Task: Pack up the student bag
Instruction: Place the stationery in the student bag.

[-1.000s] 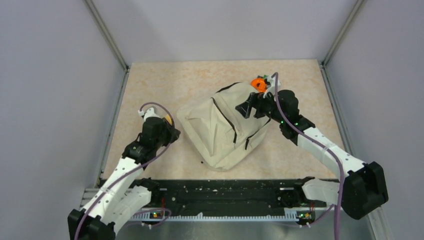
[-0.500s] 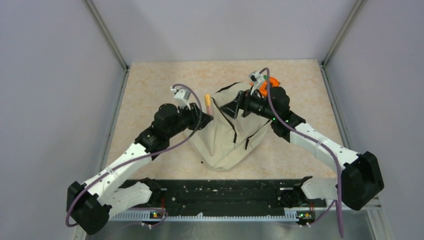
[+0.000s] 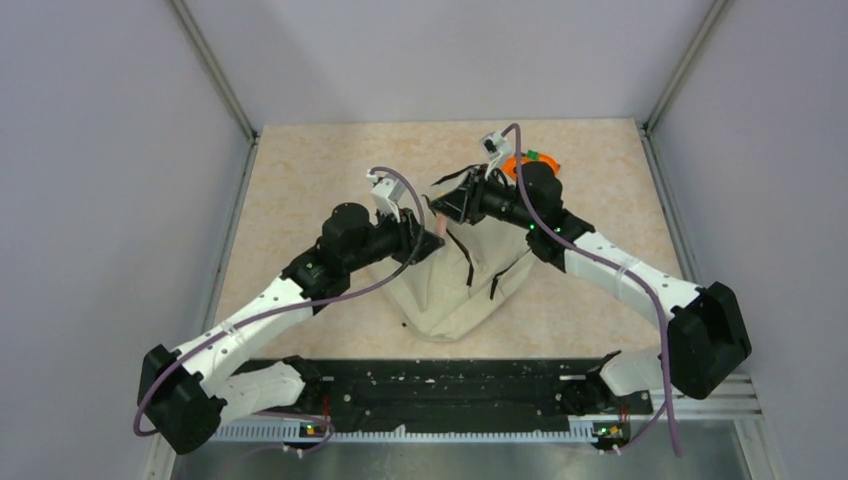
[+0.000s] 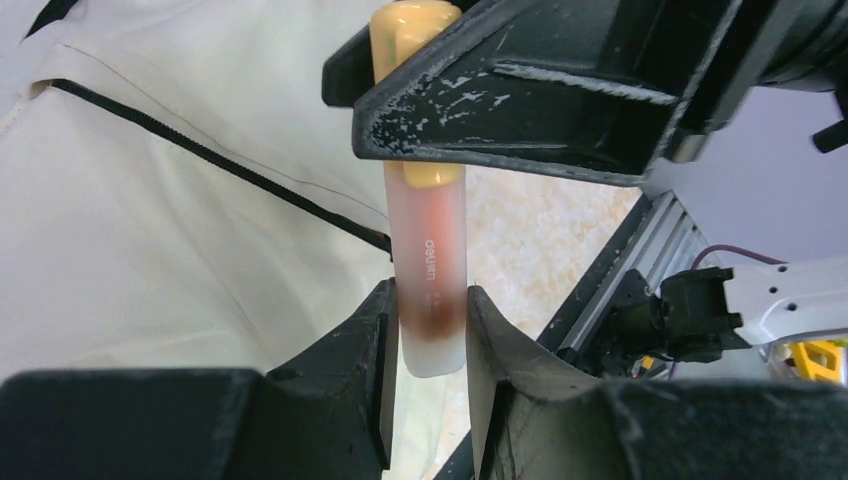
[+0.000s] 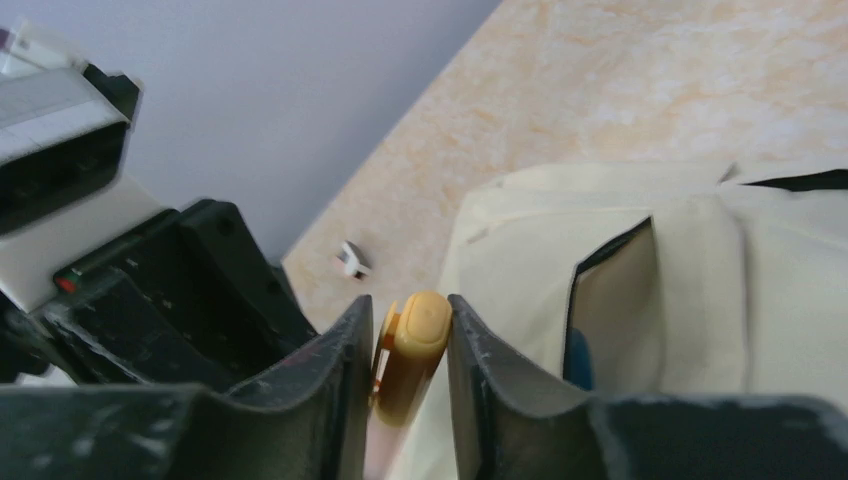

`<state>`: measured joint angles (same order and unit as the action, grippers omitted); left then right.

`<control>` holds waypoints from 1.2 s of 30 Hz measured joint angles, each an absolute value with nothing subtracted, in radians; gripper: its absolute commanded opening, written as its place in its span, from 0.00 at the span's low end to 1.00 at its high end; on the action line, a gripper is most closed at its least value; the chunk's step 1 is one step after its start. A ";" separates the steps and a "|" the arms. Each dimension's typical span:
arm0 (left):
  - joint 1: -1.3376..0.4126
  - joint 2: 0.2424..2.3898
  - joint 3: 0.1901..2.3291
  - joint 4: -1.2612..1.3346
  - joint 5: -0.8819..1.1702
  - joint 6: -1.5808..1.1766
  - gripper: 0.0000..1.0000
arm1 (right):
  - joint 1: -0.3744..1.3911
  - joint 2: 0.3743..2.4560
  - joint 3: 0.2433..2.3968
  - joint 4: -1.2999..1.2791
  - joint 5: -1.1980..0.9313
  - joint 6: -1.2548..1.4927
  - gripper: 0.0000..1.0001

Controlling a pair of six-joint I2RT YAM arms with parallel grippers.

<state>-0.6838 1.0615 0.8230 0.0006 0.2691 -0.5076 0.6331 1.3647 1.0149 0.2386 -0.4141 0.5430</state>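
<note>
The student bag lies in the middle of the table, cream with black zip lines. Its top pocket gapes open, with something blue inside. Above its upper left part, a frosted pen with a yellow cap is gripped at both ends. My left gripper is shut on the pen's lower barrel. My right gripper is closed round the yellow cap from the opposite side. From above, the two grippers meet nose to nose, and only a sliver of the pen shows.
An orange round object lies on the table behind the right arm. A small white piece sits on the tabletop near the left wall. The black rail runs along the near edge, and walls enclose three sides.
My left arm has swung right from the table's left side, carrying the pen over the bag. My right gripper moved left, away from the orange object, and closed on the pen's cap.
</note>
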 measured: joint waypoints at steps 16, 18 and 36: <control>-0.619 1.095 0.881 -0.135 0.125 -0.545 0.78 | 0.450 1.462 1.016 0.333 -0.411 0.522 0.00; -0.570 1.095 0.879 -0.147 0.124 -0.585 0.79 | 0.436 1.502 1.017 0.360 -0.421 0.512 0.00; -0.405 1.069 0.779 -0.119 0.183 -0.739 0.79 | 0.442 1.685 1.032 0.533 -0.710 0.635 0.00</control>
<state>-0.4053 1.0695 0.7792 -0.1192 0.1829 -0.7395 0.4423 1.6848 1.0321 0.5335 -0.7101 0.6346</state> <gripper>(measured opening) 0.790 0.197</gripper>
